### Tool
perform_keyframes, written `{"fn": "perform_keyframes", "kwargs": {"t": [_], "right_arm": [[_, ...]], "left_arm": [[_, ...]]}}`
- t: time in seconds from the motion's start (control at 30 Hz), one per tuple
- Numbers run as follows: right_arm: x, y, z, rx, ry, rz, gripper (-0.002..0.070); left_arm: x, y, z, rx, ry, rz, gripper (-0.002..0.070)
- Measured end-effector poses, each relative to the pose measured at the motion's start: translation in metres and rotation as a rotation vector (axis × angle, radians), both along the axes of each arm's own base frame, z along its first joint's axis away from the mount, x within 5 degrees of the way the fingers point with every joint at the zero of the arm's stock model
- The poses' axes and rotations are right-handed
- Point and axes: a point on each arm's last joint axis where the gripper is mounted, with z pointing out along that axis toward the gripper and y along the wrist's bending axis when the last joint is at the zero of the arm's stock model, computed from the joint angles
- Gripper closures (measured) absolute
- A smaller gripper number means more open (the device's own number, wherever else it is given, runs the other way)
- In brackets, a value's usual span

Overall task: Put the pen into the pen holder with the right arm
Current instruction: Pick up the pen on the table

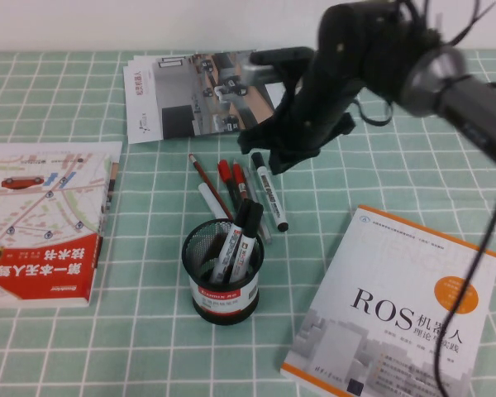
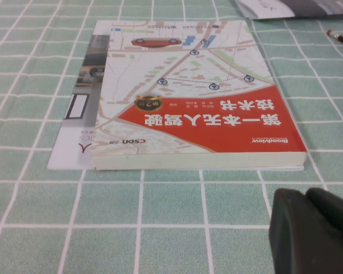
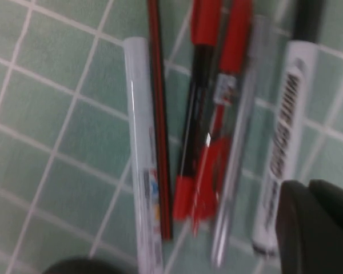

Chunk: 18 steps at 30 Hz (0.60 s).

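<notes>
The pen [image 1: 269, 194], a white whiteboard marker with black cap and black lettering, lies on the green checked cloth at the right of a row of pens; it also shows in the right wrist view [image 3: 283, 142]. The pen holder [image 1: 223, 273], a black mesh cup, stands in front of the row with two black-capped markers [image 1: 238, 240] in it. My right gripper [image 1: 263, 157] hovers low over the far end of the pen, shut and empty; its fingers [image 3: 317, 228] show beside the pen's end. My left gripper [image 2: 311, 231] is shut and empty near the red map book.
Two red-capped markers [image 1: 233, 180], a thin red pencil [image 1: 208, 186], a white pen [image 1: 211, 201] and a clear tube lie left of the pen. A red map book [image 1: 45, 219] lies left, a ROS book [image 1: 405, 310] front right, a brochure [image 1: 190, 95] behind.
</notes>
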Motion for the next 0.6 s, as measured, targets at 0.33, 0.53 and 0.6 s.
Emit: {"fn": "perform_keyframes", "kwargs": {"t": [0.33,0.53,0.6], "right_arm": [[0.030,0.026,-0.044,-0.032,-0.003,0.022,0.0498],[0.036,0.024,-0.062,-0.092,0.010,0.001,0.0442],[0.036,0.024,-0.065,-0.105,0.012,-0.004,0.0440]], "left_arm": [[0.000,0.000,0.000,0.000,0.000,0.000,0.0679],[0.000,0.000,0.000,0.000,0.000,0.000,0.0679],[0.000,0.000,0.000,0.000,0.000,0.000,0.0679]]}}
